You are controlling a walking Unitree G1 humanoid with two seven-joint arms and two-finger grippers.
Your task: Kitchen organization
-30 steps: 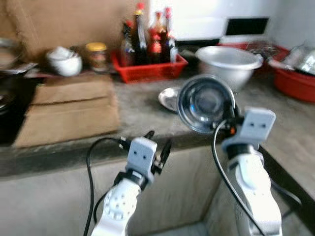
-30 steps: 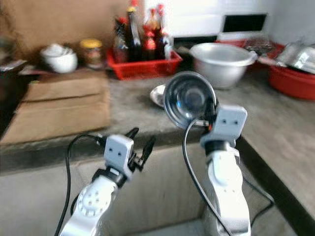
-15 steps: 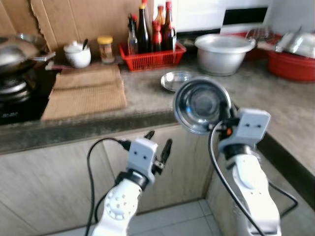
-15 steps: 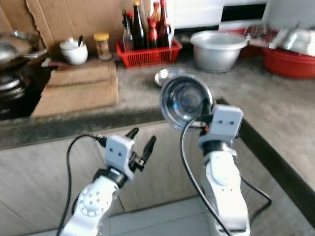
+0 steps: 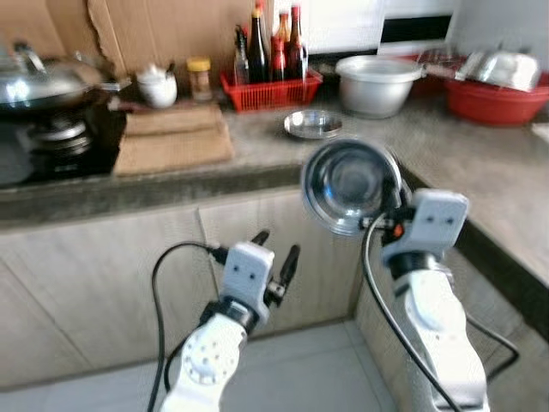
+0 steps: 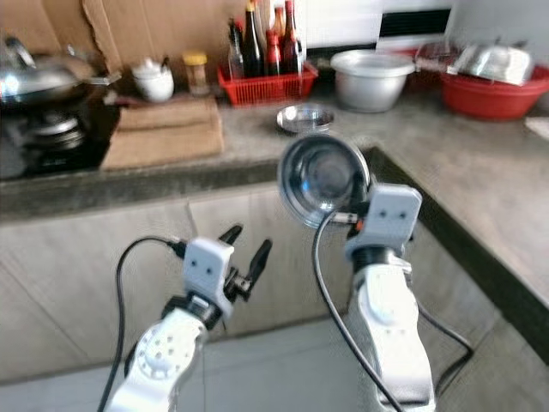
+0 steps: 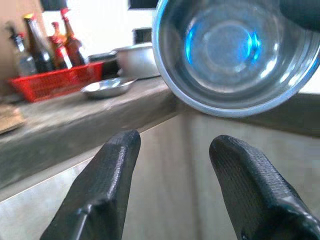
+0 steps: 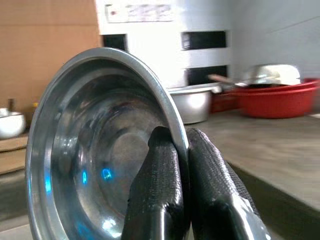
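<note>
Out in front of the cabinets, short of the worktop [image 5: 257,167], the right end effector [image 8: 181,165] pinches a steel bowl [image 5: 347,184] by its rim alone, one finger inside, one outside, pressed tight on the thin metal. The bowl stands on edge, its mouth facing back toward the robot, carried in the air with nothing beneath it but floor tiles.

That rim pinch looks to me like the weak spot: smooth steel in a narrow grip could swivel or slip if the robot jolts while walking, and it would drop to the floor. Swinging it toward the worktop could also knock the bowl's far edge against the worktop corner just behind it.

On the worktop lie a small dish [image 5: 312,124], a big pot [image 5: 373,81], a red crate [image 5: 270,86] of bottles and a red basin [image 5: 497,94], so a careless set-down could clatter into one of them.

The left end effector [image 5: 274,253] hangs low beside it, fingers spread and empty, the bowl just above and to its right.
</note>
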